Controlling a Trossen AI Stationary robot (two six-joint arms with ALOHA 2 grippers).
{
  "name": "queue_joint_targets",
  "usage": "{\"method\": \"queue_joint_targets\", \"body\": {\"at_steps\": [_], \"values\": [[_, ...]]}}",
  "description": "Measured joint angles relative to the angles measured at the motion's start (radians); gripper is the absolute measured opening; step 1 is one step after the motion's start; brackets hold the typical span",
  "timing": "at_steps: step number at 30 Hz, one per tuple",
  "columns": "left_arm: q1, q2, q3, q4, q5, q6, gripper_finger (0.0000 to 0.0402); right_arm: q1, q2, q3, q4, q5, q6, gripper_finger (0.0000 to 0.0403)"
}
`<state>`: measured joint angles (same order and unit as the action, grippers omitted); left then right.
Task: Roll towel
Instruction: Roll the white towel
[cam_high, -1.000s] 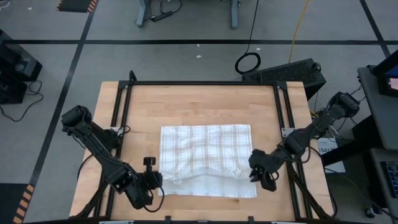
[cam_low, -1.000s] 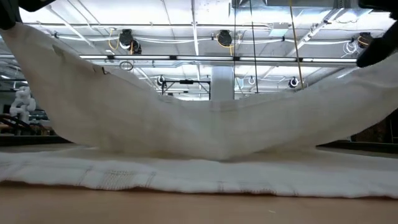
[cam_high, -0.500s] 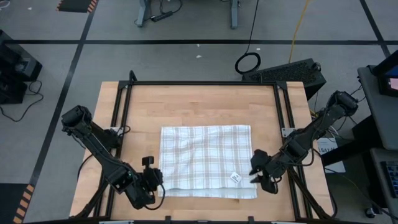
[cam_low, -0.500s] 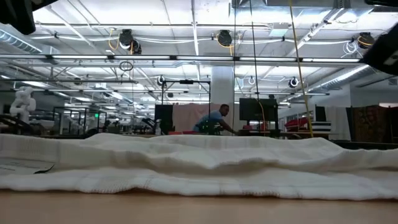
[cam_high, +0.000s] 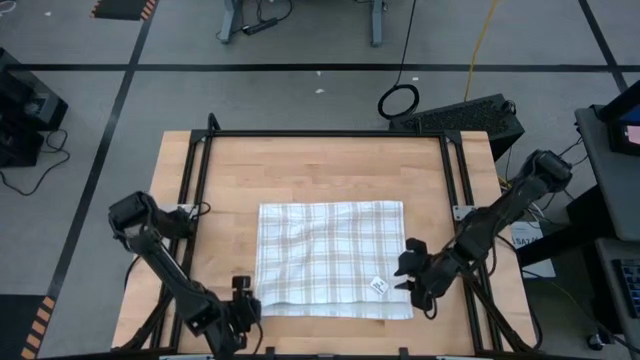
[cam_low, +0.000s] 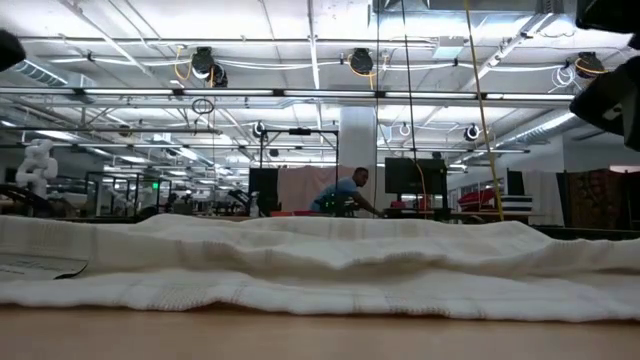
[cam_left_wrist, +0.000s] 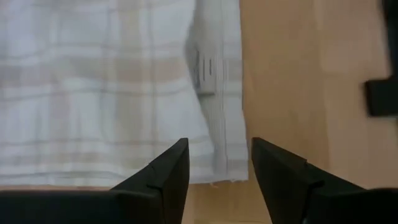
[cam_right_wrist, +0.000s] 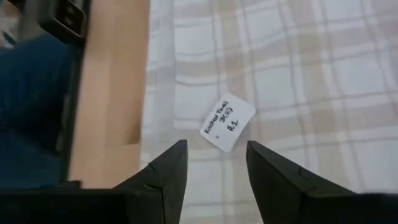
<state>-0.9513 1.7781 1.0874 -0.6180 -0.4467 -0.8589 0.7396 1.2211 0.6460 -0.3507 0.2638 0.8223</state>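
1. The towel (cam_high: 333, 258) lies folded over in the middle of the table (cam_high: 320, 165).
2. The left gripper (cam_high: 243, 310) is at its 8 o'clock corner, fingers apart, holding nothing.
3. The right gripper (cam_high: 409, 281) is at its 4 o'clock corner, fingers apart, empty, by the tag (cam_right_wrist: 227, 122).

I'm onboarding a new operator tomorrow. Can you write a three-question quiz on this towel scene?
1. True or false: the thin white plaid cloth towel lies folded over on the wooden table.
2. The towel's small white tag lies nearest which gripper? A) left gripper B) right gripper
3. Fill in: both grippers are ____ and hold nothing.

Key: 1 true. 2 B: the tag sits near the towel's corner beside the right gripper. 3 open: in each wrist view the fingers stand apart above the towel, gripping no cloth.
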Motion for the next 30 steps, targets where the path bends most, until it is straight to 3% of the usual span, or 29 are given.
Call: {"method": "queue_joint_targets", "body": {"at_steps": [7,21,30], "values": [[-0.014,0.092,0.0,-0.008,-0.021,-0.049,0.0167,0.048,0.109,0.0,0.058,0.022,0.058,0.0154],[-0.014,0.095,0.0,-0.03,-0.033,-0.054,0.0021,0.215,0.193,0.0,0.077,0.047,0.22,0.0154],[-0.014,0.095,0.0,-0.028,-0.032,-0.056,0.0017,0.285,0.29,0.0,0.08,0.075,0.347,0.0154]]}}
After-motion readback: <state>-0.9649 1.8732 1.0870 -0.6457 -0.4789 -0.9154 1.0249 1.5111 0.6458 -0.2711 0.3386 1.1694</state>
